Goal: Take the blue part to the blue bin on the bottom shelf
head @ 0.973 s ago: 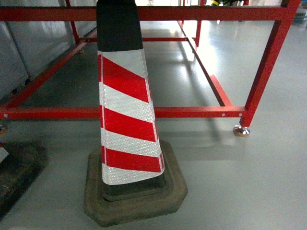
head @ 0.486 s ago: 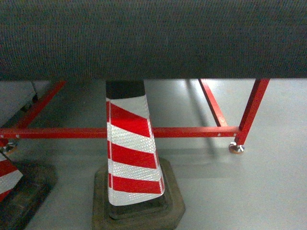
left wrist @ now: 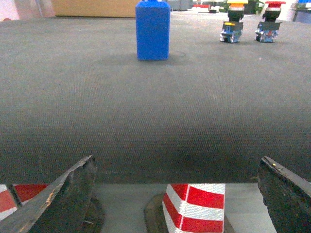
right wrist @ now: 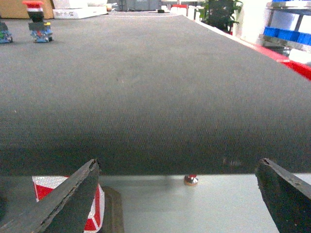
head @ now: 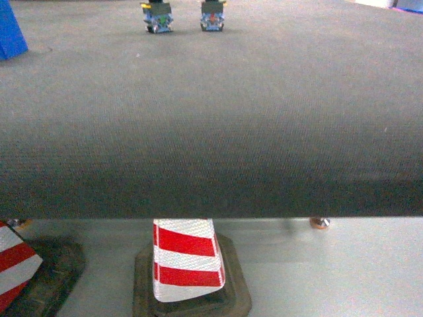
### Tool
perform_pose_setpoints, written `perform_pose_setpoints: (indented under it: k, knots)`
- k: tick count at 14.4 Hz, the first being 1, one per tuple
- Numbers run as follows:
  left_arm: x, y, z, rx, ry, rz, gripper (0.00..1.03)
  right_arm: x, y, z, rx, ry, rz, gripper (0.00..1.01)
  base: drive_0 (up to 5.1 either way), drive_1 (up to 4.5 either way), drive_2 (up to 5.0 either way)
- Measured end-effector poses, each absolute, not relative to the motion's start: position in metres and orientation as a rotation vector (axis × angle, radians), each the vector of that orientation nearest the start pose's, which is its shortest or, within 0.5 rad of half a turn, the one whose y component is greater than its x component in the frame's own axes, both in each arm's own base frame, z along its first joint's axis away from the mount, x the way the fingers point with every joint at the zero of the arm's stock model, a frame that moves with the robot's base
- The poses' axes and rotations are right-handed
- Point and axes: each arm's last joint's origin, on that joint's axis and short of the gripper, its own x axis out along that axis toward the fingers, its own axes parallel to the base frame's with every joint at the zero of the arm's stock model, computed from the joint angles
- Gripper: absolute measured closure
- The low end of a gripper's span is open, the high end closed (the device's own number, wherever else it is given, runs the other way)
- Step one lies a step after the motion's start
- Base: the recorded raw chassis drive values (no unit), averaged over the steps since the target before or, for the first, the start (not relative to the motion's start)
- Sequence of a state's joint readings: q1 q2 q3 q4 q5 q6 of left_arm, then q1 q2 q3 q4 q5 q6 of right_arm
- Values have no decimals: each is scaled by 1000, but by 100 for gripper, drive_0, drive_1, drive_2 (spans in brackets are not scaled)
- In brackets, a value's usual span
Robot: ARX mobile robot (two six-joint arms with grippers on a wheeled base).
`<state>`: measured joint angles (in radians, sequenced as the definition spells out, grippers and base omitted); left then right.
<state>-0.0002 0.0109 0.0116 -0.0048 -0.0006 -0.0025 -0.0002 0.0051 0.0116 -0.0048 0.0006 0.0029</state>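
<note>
One blue part point(left wrist: 152, 30), two push-button switches point(left wrist: 232, 26) point(left wrist: 268, 26), two striped cones point(head: 187, 259) point(head: 14, 261).

The blue part point(left wrist: 152, 30) is a plain, solid-blue rectangular block standing upright on its short end, with a small raised piece on top (cut off by the upper edge of the left wrist view). It rests on the dark grey textured surface point(left wrist: 155, 111), far from the near edge and on the left side of it. In the head view only a corner of the blue part point(head: 11, 30) shows, at the far left edge. Blue bins on a shelf appear at the upper right of the right wrist view.
</note>
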Motion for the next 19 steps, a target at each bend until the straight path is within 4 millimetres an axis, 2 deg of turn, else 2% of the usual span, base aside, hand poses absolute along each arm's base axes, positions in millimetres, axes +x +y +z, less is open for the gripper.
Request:
perform_pose_setpoints:
  k: [19]
  knots:
    - [98,0,166,1,4,0,5,97,0,167,3,-2,0,3,0,0,0]
